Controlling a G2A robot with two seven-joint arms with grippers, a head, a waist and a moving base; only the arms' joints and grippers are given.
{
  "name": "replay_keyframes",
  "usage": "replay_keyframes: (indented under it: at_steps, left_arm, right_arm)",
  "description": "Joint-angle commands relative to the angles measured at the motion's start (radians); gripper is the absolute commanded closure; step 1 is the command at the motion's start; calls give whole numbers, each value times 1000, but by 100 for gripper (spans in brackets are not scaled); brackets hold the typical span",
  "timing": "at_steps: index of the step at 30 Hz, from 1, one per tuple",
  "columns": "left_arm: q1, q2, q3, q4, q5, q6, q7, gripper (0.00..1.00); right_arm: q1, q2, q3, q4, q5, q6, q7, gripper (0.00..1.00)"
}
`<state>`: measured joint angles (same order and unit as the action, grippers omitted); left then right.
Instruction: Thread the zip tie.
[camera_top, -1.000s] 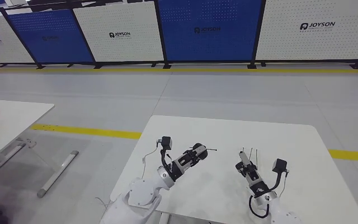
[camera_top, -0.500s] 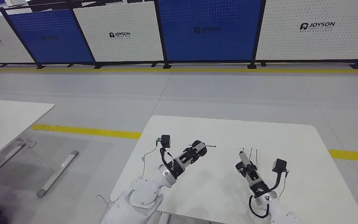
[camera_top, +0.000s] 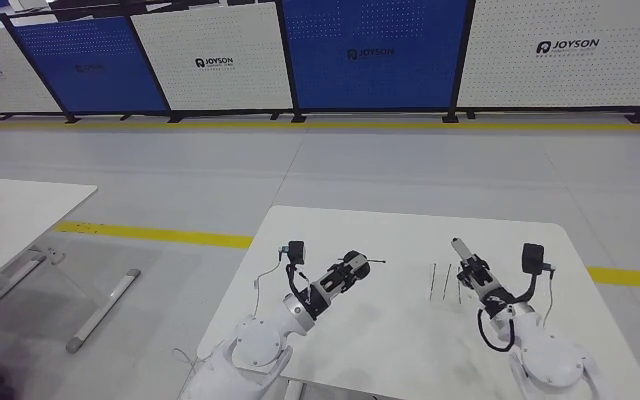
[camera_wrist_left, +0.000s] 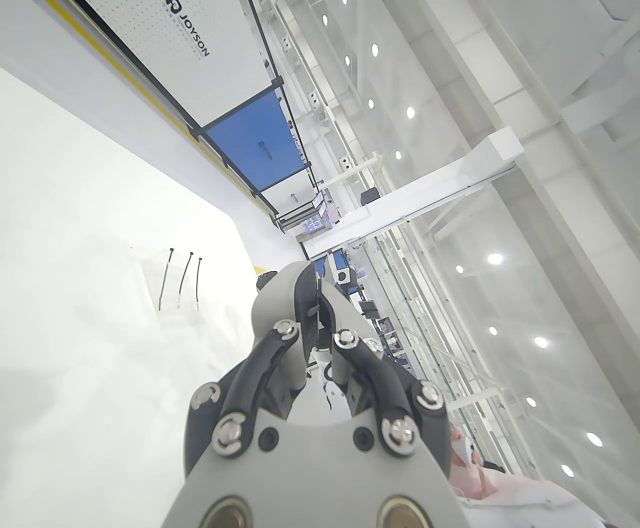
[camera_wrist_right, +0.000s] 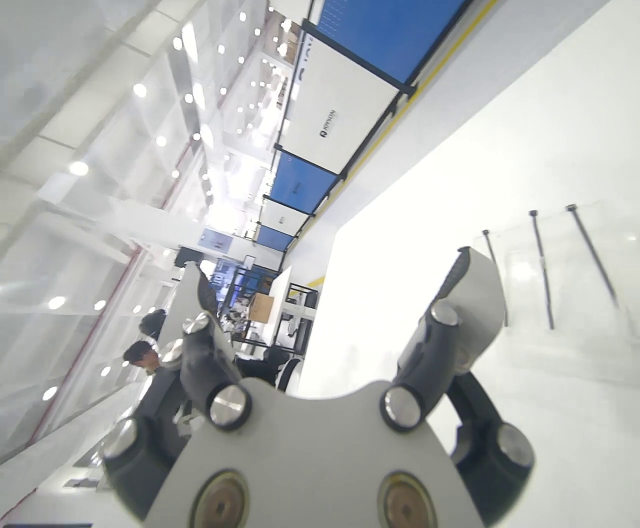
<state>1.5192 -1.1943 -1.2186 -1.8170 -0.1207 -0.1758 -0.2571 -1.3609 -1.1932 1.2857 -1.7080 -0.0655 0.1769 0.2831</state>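
Left gripper (camera_top: 352, 267), centre-left, fingers together, apparently pinching a tie (camera_top: 373, 262). Right gripper (camera_wrist_right: 335, 270) gapes beside three spare ties (camera_top: 441, 281), centre-right. It should grip the tie's free end squarely, then feed it straight through the head.

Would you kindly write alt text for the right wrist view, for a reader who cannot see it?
The right gripper is open, its two fingers spread wide above a white table. Three black zip ties lie side by side on a clear sheet on the table, near one finger.
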Motion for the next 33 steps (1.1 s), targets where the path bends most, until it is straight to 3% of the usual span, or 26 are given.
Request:
replay_keyframes:
  at_steps: [1, 33]
  left_arm:
    - [0, 0, 0, 0, 0, 0, 0, 100]
    - [0, 0, 0, 0, 0, 0, 0, 100]
  right_arm:
    - [2, -1, -1, 1, 2, 7, -3, 0]
    - [6, 2, 8, -3, -19, -5, 23, 0]
